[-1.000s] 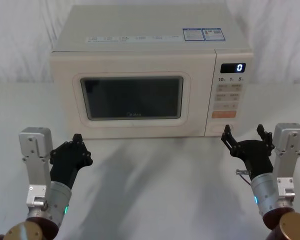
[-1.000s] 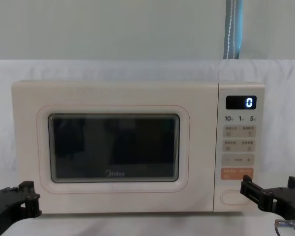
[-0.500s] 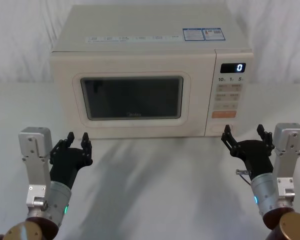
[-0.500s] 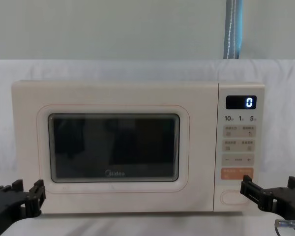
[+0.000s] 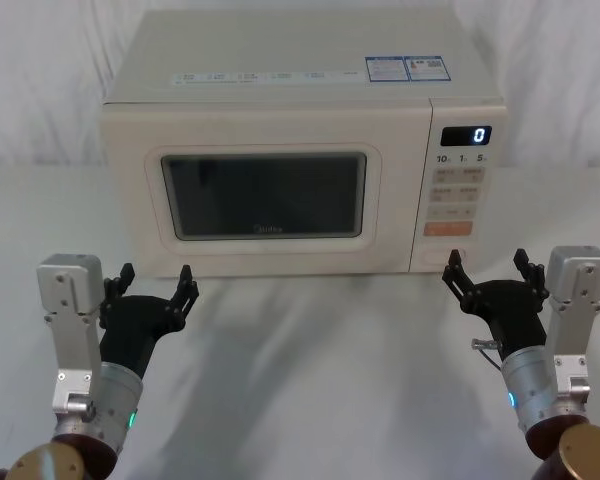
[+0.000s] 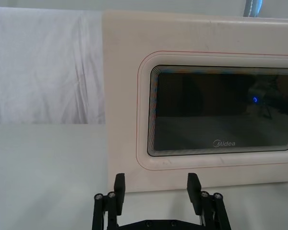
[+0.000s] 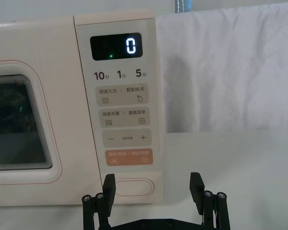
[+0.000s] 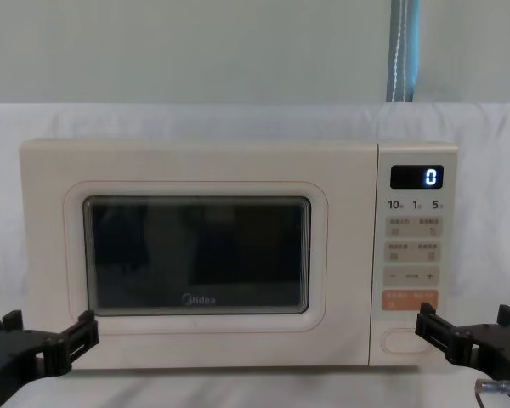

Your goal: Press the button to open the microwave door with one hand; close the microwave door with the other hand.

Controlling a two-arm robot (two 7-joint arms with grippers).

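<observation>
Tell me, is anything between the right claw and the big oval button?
Nothing: in the right wrist view only bare white table separates the open right gripper from the button.

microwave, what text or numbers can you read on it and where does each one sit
"0": lit display atop the control panel.
"10", "1", "5": row under the display, small suffixes 秒, 分, 分.
"Midea": microwave door, low on the window.
"−" and "+": key above the orange key.
"微波火力", "智能解冻", "微波杀菌", "美食菜单": beige keys.
Roughly "暂停/取消", "确认/开始": orange key.
Top stickers: too small to read.

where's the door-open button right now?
The button sits at the bottom of the microwave's control panel, on the robot's right, just below the orange key. The right pincer hovers open in front of it, not touching.
</observation>
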